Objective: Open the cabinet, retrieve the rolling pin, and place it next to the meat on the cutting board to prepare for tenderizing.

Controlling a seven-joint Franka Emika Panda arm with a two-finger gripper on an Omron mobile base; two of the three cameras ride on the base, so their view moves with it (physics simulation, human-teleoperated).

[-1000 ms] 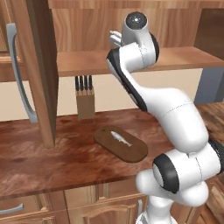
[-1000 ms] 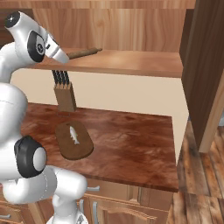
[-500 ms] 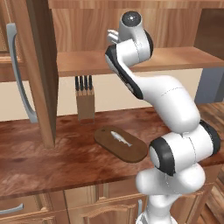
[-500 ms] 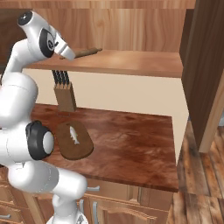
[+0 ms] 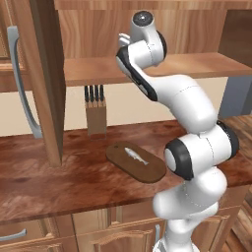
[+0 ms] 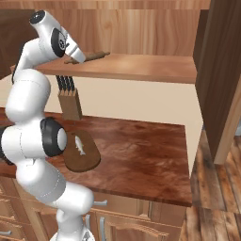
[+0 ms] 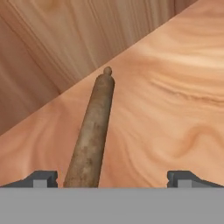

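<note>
Left base view: cabinet (image 5: 47, 83) doors swung wide, arm raised to shelf level above the cutting board (image 5: 136, 161) on the desk (image 5: 59, 177), meat (image 5: 136, 155) lying on its middle, presumably awaiting the pin. Right base view: rolling pin (image 6: 89, 57) lying flat on the cabinet shelf, just past the wrist. Hand view: hand (image 7: 113, 178) spread, fingertips straddling the near end of the slim, mottled-brown rod with knobbed tip; not yet pinched.

Light wooden knife block (image 5: 96, 117) with black-handled knives (image 5: 94, 92), upright at the back of a reddish-brown polished wooden bench (image 5: 59, 172), against a cream wall (image 6: 141, 102). Brown raised-panel drawer fronts (image 5: 106, 231) below. Wooden plank floor (image 6: 214, 207) at right.
</note>
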